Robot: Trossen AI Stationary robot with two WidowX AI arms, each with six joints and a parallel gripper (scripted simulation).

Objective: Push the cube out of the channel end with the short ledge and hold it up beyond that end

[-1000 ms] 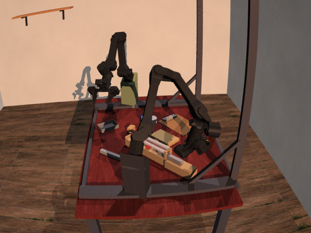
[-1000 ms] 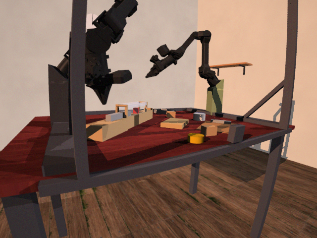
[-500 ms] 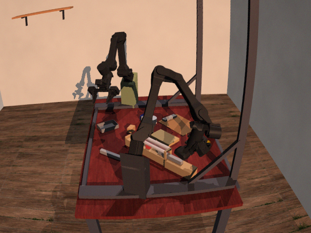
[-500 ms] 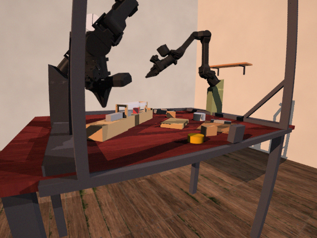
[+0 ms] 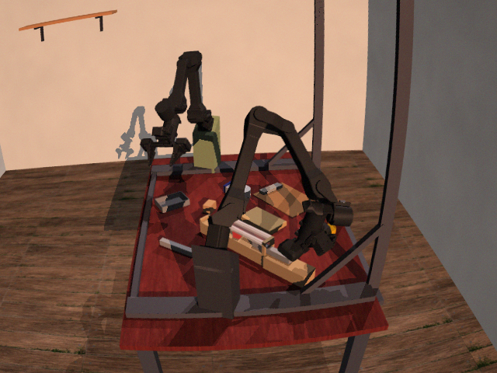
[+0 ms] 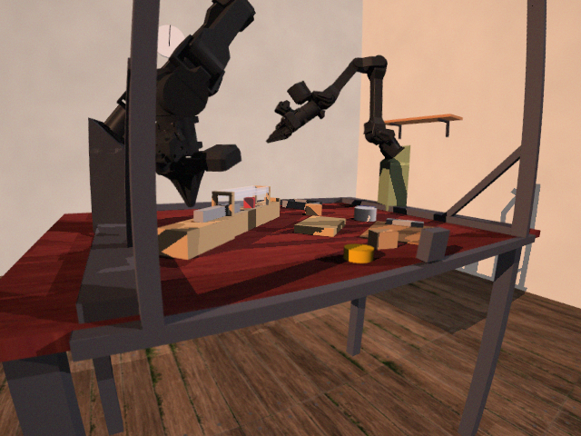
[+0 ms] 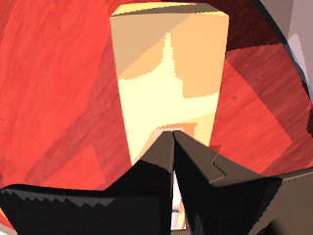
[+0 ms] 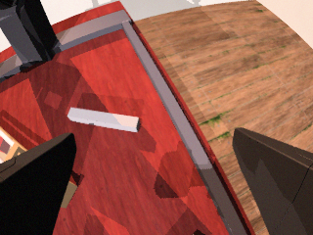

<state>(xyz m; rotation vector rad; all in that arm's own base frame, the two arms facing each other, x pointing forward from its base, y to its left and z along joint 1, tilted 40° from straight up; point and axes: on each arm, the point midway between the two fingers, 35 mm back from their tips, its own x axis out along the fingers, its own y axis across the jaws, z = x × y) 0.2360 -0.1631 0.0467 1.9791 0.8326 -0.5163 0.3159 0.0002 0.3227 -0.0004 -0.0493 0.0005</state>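
The channel (image 5: 286, 271) (image 6: 211, 240) stands on the table, its long ledge (image 7: 171, 54) at the near end in the top view. The red cube (image 5: 237, 235) (image 6: 249, 203) shows under the pale roof (image 5: 253, 234) (image 6: 241, 193). A grey bar (image 5: 279, 254) (image 6: 210, 214) lies along the long ledge, beyond the roof. The short-ledge end is partly hidden by the left arm in the top view. My left gripper (image 6: 190, 204) (image 7: 171, 139) is shut, empty, above the long ledge near the bar's outer end. My right gripper (image 5: 161, 163) (image 8: 155, 140) is open, empty, high above the table's far side.
A pale stick (image 5: 174, 246) (image 8: 104, 119) and a grey tray (image 5: 172, 201) lie beyond the channel. An orange block (image 5: 209, 205) (image 6: 313, 209) stands near its far end. A flat block (image 5: 262, 220) (image 6: 320, 225), a yellow cylinder (image 6: 359, 253) and a grey block (image 6: 432, 243) stand to the side.
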